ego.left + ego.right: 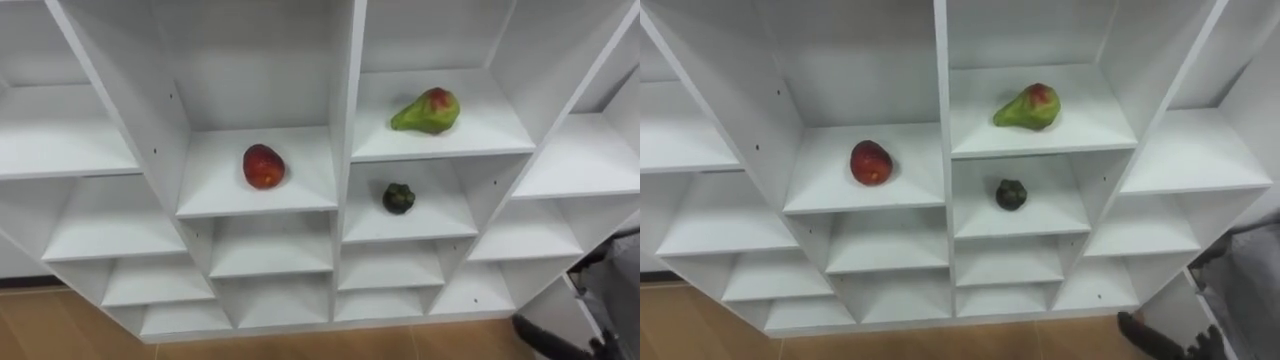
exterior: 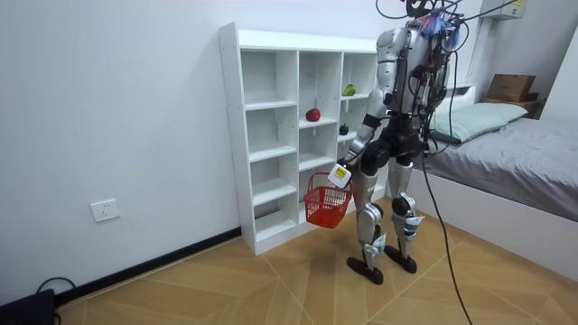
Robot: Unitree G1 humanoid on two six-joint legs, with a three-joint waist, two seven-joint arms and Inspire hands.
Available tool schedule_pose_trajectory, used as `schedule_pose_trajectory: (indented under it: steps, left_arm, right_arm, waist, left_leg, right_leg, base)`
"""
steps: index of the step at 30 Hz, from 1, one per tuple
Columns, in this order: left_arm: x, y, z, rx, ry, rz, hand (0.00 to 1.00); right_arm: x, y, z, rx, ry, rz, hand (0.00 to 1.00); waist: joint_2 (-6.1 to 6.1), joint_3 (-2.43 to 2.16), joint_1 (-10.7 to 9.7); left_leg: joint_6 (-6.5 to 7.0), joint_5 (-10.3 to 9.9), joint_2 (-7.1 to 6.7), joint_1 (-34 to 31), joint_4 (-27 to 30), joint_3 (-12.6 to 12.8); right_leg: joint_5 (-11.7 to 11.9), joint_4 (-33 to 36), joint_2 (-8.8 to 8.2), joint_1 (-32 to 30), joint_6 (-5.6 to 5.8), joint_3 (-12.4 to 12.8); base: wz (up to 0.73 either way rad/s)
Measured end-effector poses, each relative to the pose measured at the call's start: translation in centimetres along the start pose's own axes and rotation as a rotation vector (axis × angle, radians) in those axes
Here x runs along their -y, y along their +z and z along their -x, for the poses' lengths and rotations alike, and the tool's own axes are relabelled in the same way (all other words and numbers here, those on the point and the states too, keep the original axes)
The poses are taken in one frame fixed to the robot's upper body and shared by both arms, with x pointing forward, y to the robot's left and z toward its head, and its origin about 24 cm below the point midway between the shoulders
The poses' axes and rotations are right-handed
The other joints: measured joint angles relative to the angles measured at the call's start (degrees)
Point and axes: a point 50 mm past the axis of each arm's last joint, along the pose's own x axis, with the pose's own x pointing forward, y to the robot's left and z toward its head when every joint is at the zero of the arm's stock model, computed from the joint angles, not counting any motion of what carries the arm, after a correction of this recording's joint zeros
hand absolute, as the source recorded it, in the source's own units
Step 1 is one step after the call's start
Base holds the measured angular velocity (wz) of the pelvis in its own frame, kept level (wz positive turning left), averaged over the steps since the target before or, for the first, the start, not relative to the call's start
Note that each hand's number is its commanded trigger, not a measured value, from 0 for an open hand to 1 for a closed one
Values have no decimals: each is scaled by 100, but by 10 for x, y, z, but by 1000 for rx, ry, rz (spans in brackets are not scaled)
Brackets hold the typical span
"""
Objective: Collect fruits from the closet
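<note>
A humanoid faces the white closet, its left robot hand curled round the handle of a red basket that hangs at its side; on the shelves a red apple sits left of the centre divider; a small dark green fruit sits right of it, slightly lower; a pear lies crosswise above, narrow end leftward; the right robot hand is low at the right, wide open; all three fruits lie up and left of it, the dark fruit and the pear probably nearest.

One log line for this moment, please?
stands at closet | left hand holds red basket | red fruit, pear, dark fruit on shelves
</note>
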Motion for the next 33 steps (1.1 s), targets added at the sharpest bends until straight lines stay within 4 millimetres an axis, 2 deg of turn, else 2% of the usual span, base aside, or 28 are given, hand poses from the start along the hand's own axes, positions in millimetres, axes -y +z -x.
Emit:
schedule_pose_trajectory:
  steps: [4, 5, 6, 7, 8, 13, 23, 33]
  left_arm:
    - [1, 4, 0, 18, 0, -9, 100]
    - [1, 5, -1, 19, 1, -24, 100]
    - [1, 5, -1, 19, 1, -29, 100]
    - [1, 4, -1, 17, 0, -39, 100]
    - [1, 3, 0, 14, 0, -40, 100]
    - [0, 3, 0, 12, 1, -48, 100]
    - [1, 2, 0, 11, -6, -59, 100]
    - [1, 0, 1, 3, -25, -79, 100]
  right_arm:
    - [-16, 29, 4, 134, 42, -28, 0]
    - [-20, 35, 5, 161, 50, -36, 0]
    - [-21, 38, 6, 172, 52, -41, 0]
    - [-24, 44, 7, 198, 53, -43, 0]
    - [-26, 49, 9, 232, 56, -30, 0]
    - [-34, 72, 16, 372, 57, 16, 0]
    - [-45, 111, 36, 615, 70, 34, 0]
    - [-58, 122, 49, 745, 133, 115, 0]
  waist:
    - [4, -8, 67]
    - [35, -25, 82]
    - [4, -8, 89]
    - [42, -29, 108]
    - [15, -11, 112]
    - [7, 7, 125]
    - [29, -20, 142]
    - [28, -19, 176]
  left_leg:
    - [-1, 1, 1, 15, -41, 27]
    - [-1, 1, 0, 14, -52, 29]
    - [-1, 1, -1, 14, -60, 28]
    - [-1, 1, -1, 9, -63, 34]
    - [-1, 1, -1, 6, -67, 34]
    - [-1, 0, 7, -9, -72, 26]
    - [-3, 2, 17, -39, -59, 35]
    - [-8, 6, 16, -28, -59, -22]
  right_leg:
    - [6, 14, 3, -6, 1, 35]
    - [7, 17, 3, -14, 1, 36]
    - [7, 19, 3, -18, 1, 35]
    - [7, 29, 3, -28, 2, 35]
    - [7, 35, 3, -37, 2, 35]
    - [6, 94, 4, -87, 2, 15]
    - [9, 108, -1, -122, 1, -68]
    - [11, 103, 1, -80, -1, -103]
  base:
    - [-3]
    - [0]
    - [0]
    - [0]
    - [0]
    - [0]
    - [0]
    - [1]
